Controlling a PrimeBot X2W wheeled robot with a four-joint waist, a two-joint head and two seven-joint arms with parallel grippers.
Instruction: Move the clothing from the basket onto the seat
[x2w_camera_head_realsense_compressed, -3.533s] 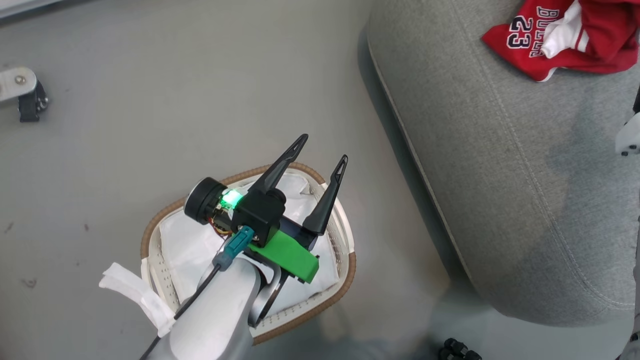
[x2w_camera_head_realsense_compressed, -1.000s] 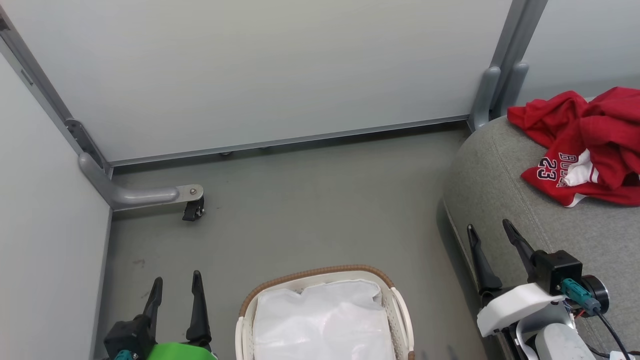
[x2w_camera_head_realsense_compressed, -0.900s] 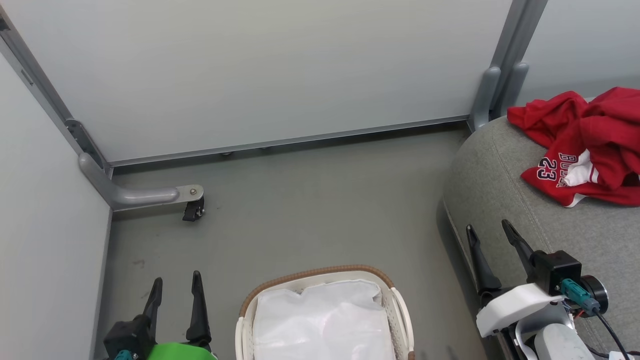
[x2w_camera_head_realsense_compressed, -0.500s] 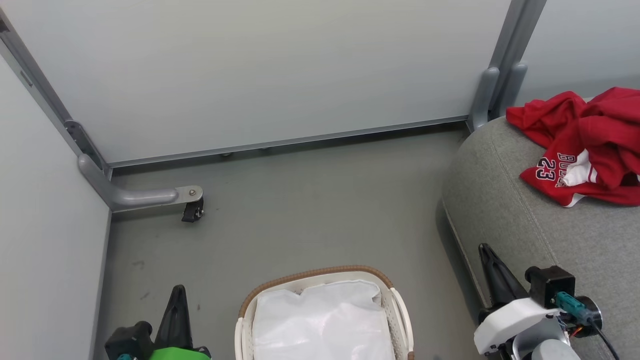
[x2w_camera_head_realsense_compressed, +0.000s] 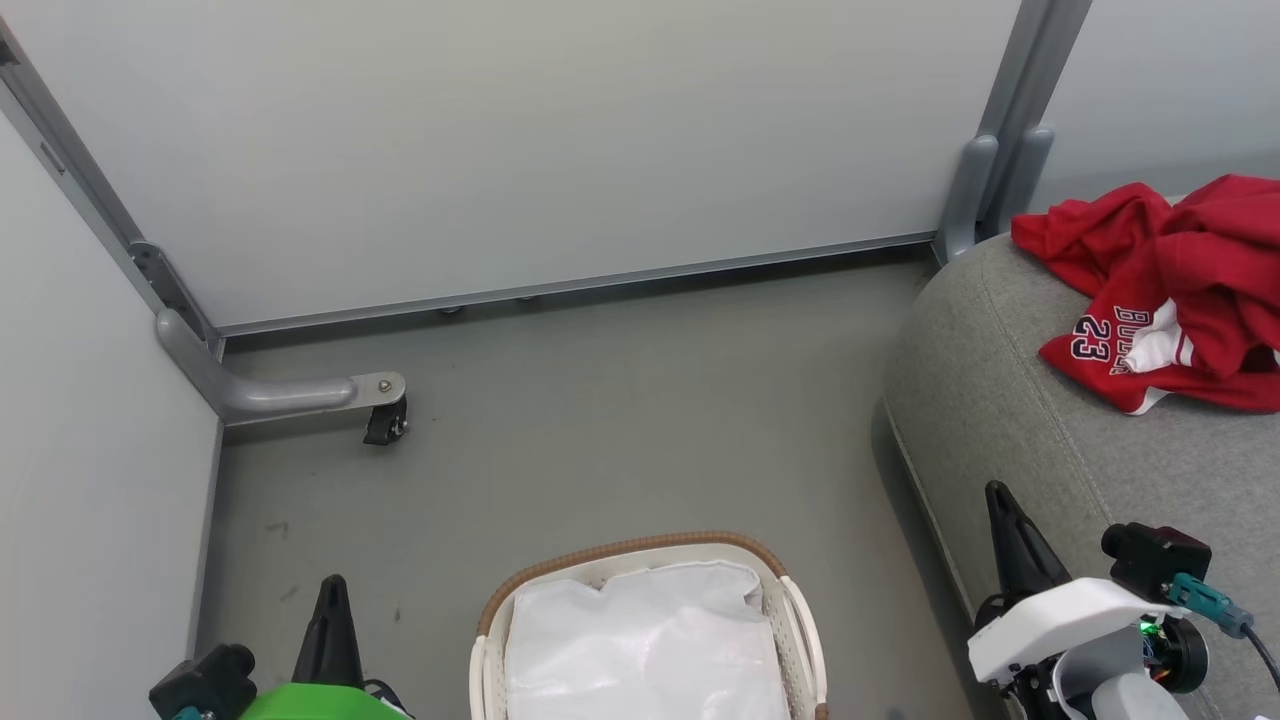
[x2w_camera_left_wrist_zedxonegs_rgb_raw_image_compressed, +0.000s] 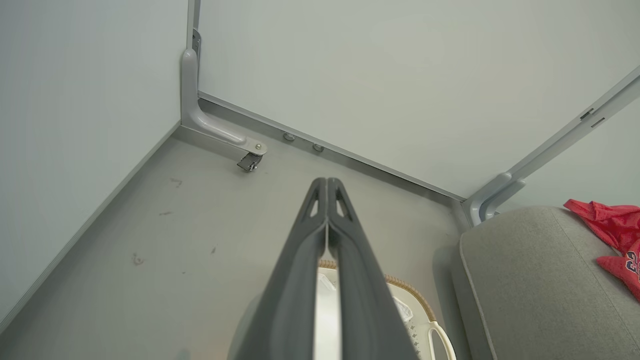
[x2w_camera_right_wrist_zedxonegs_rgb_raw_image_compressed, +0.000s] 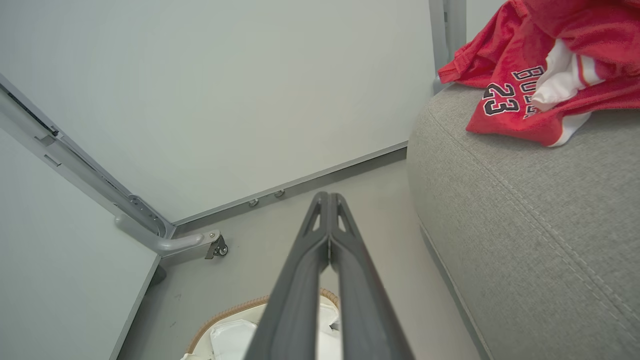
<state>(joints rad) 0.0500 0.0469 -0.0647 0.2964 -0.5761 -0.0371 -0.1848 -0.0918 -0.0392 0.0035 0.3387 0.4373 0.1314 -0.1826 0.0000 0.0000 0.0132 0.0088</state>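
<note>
clothing at seat edge, basket apart

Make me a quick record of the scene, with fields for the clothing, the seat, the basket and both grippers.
clothing: red heap lying on the seat
seat: grey cushion, right of the basket
basket: on the floor, white liner inside
left gripper: shut, holding nothing, left of the basket
right gripper: shut, holding nothing, by the seat's edge
task: looks done
</note>
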